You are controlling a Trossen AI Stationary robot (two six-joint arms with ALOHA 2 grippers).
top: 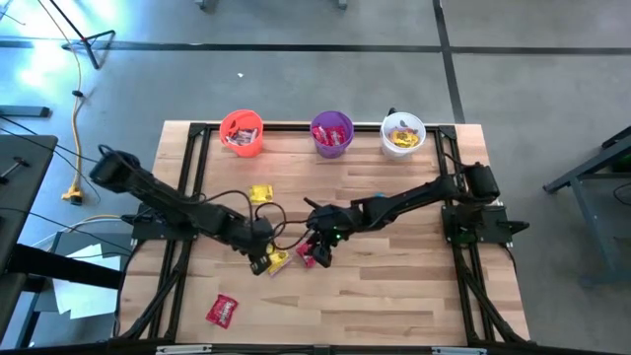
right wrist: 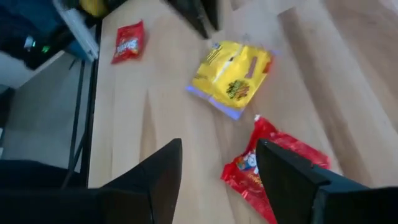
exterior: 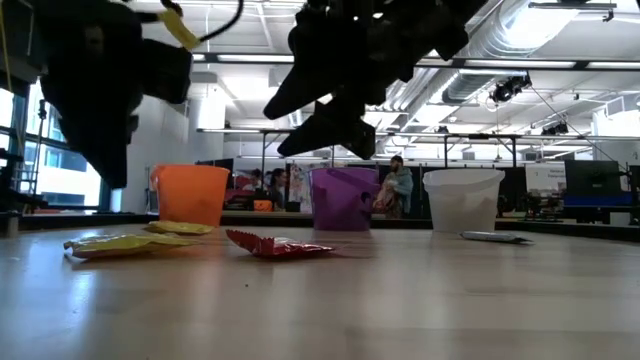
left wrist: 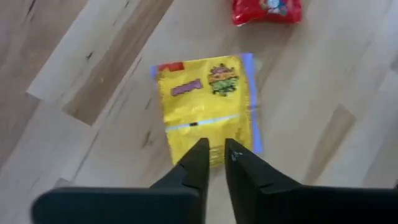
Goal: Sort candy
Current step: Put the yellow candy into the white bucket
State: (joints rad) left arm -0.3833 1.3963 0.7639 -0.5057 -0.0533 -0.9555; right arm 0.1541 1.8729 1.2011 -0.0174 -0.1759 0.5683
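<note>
Mid-table, the left gripper (left wrist: 214, 155) has its fingers nearly shut just above the edge of a yellow packet (left wrist: 208, 102), the right gripper (right wrist: 217, 165) hangs half open and empty by a red packet (right wrist: 277, 165); both look light, crinkly, slippery, so I'd pinch an edge.

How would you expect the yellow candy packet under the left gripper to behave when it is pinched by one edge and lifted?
The yellow candy packet lies flat with thin sealed edges, so it probably droops rather than staying stiff. Its glossy wrapper looks slippery, so the left gripper, fingers nearly together at one edge, might lose it. It seems light and unlikely to roll.
</note>
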